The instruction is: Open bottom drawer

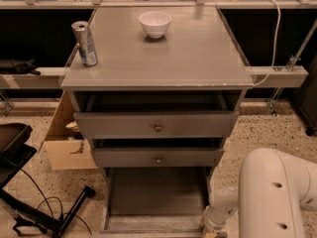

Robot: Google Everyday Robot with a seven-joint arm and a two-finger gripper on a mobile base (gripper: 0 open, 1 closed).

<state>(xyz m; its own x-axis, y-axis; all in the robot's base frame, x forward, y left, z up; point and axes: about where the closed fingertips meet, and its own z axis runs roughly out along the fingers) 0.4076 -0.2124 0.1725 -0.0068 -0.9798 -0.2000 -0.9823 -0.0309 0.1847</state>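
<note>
The bottom drawer [156, 197] stands pulled out at lower centre of the frame, under the middle drawer [157, 157]. The gripper [212, 232] sits by its front right corner, at the bottom edge; whether it is spread or pressed together cannot be told.

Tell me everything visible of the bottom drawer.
The bottom drawer is grey, wood by its look, and stands pulled far out below the middle drawer. Its flat floor and low side walls show from above; the front is cut by the picture's lower edge, the knob unseen. The gripper is at its front right corner.
</note>
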